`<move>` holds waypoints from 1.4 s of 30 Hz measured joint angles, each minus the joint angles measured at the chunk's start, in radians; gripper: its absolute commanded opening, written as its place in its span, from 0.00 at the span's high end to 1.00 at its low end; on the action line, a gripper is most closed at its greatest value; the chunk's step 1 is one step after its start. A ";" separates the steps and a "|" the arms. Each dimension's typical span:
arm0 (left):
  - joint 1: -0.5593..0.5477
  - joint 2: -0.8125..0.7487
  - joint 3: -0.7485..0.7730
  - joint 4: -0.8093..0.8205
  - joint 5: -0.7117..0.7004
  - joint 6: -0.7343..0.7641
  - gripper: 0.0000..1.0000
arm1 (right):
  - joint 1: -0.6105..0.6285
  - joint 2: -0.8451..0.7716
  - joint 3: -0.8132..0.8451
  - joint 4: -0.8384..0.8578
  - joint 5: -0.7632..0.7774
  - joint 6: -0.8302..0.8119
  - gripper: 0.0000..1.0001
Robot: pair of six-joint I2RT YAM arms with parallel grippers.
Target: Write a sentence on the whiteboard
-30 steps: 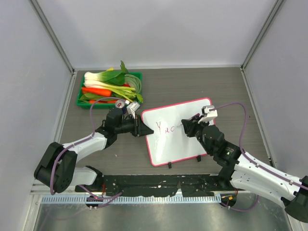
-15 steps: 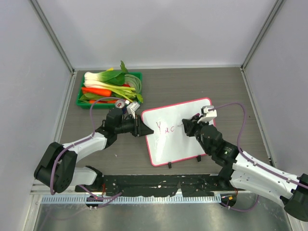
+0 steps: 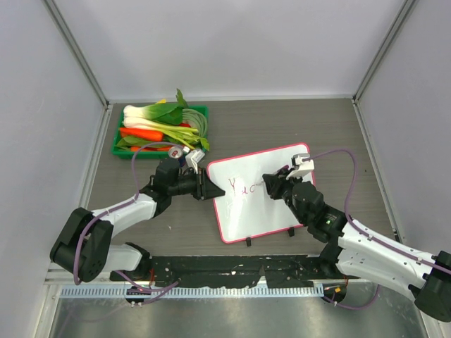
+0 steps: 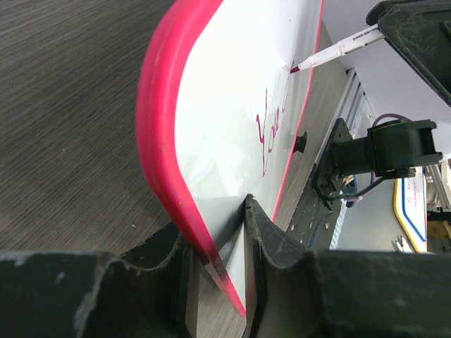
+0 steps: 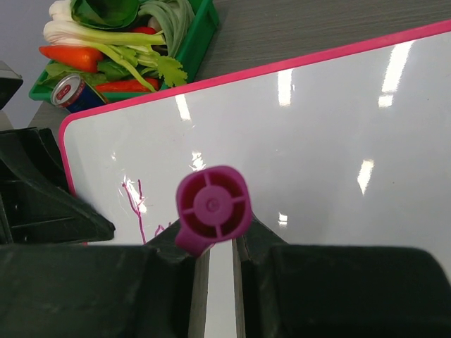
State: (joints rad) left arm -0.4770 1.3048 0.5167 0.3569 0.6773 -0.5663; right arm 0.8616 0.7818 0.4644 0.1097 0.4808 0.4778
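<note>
The whiteboard (image 3: 261, 193) stands at a slant near the middle of the dark wood-grain table (image 3: 282, 127), rotated so that its two black feet (image 3: 248, 241) point at the arm bases. Its left edge is pinched between the fingers of the left gripper (image 3: 209, 189); in the left wrist view the pink-red frame is seen clamped between both pads (image 4: 184, 282) close to a rounded corner. Bare tabletop is seen between the board's far edge and the back wall, and on the right as far as the side wall; on the left the board's far corner is close to the green tray (image 3: 120, 137). The board is seen as glossy white with light reflections and a thin pink-red rim. Only the start of the sentence (image 3: 245, 188) is written: a few thin pink letters beginning with "Y", on the left half of the board. A marker (image 4: 338, 51) with a pink-purple end cap is gripped by the right gripper (image 3: 271, 184), fingers pressed against its barrel, and its tip is set on the board just right of the last letter. The tray is filled with leafy greens (image 3: 151, 113), pale stalks and orange carrots (image 3: 141, 133). A red and blue can (image 5: 70, 91) is seen at the tray's near edge; inside or beside cannot be told.
</note>
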 measured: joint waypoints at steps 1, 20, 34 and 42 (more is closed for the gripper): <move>0.000 0.000 0.000 0.000 0.000 0.000 1.00 | 0.000 0.000 0.000 -0.001 -0.005 0.002 0.99; 0.000 0.001 0.001 0.000 0.001 0.000 1.00 | 0.000 -0.047 -0.024 -0.063 -0.048 0.040 0.99; 0.000 0.002 0.001 0.000 0.000 0.000 1.00 | 0.000 -0.017 -0.005 -0.047 -0.003 0.032 0.99; 0.000 0.002 0.001 0.000 0.001 0.000 1.00 | -0.002 0.009 0.016 -0.028 0.026 0.019 0.99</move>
State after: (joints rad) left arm -0.4767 1.3071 0.5179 0.3569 0.6781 -0.5663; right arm 0.8597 0.7906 0.4801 0.0814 0.5072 0.4969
